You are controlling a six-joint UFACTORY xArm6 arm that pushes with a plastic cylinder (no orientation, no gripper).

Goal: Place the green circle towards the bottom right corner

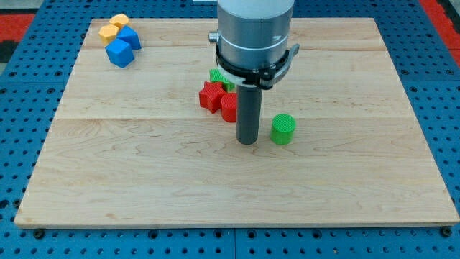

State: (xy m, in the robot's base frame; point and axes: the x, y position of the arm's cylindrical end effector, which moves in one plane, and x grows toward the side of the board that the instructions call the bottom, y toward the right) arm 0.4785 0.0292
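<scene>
The green circle (283, 129) is a short green cylinder standing on the wooden board (144, 165), a little right of centre. My tip (248, 142) rests on the board just to the circle's left, a small gap apart from it. The rod rises from there into the grey arm body at the view's top. Behind the rod lie a red star (211, 96), a second red block (229, 108) and a green block (220, 77), partly hidden by the arm.
At the view's top left sit two blue blocks (120, 52) (130, 37) and two yellow blocks (108, 32) (119, 20), clustered together. The board's edges are bordered by a blue grid surface (21, 144).
</scene>
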